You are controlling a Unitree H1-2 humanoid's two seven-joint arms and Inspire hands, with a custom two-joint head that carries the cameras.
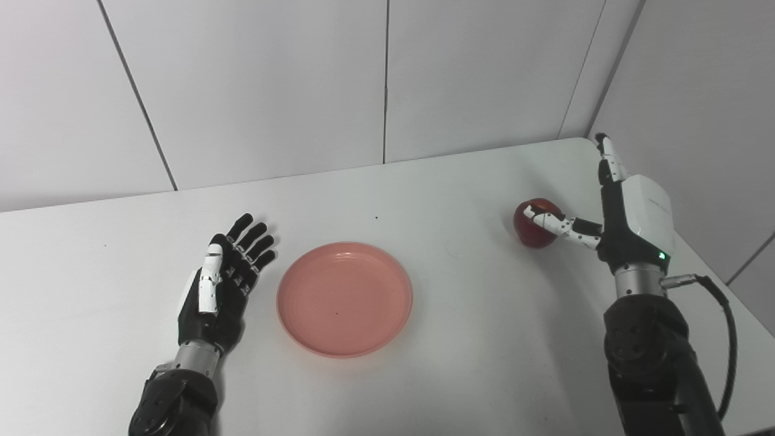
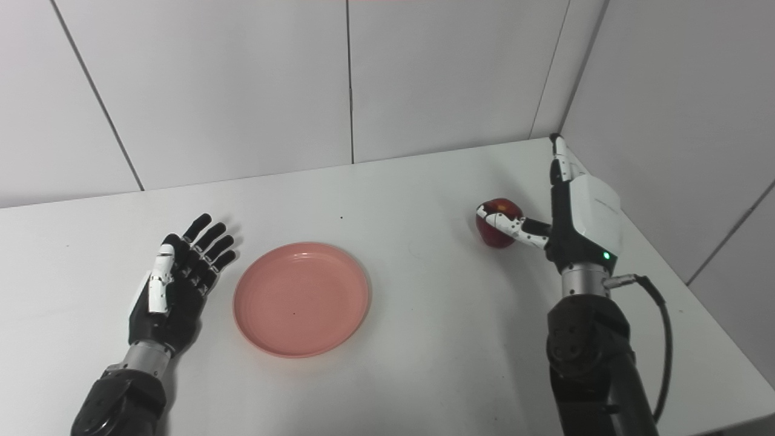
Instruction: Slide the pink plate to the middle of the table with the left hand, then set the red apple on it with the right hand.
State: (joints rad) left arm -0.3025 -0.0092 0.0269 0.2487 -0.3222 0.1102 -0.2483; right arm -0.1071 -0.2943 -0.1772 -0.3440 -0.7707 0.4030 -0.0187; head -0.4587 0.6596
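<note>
White table (image 1: 424,387), set against grey panelled walls (image 1: 242,91); right far corner rounded.

Pink plate (image 1: 344,298): round, shallow, empty, flat on the table slightly left of centre, toward the near side.

Left hand (image 1: 221,287): black with a white thumb, just left of the pink plate, not touching it. Palm turned toward the plate, fingers (image 1: 254,239) stretched out and spread, pointing far and slightly right. Holding nothing.

Red apple (image 1: 535,223): on the table at the right, farther back than the plate and well apart from it.

Right hand (image 1: 617,212): just right of the red apple, white back plate facing right, fingers extended straight toward the far corner. Thumb (image 1: 560,225) reaching left across the near face of the apple, not yet touching it. No closed grasp; hand spread wide, apple resting on the table.

Black cable (image 1: 723,327): looping from the right wrist down beside the forearm.
</note>
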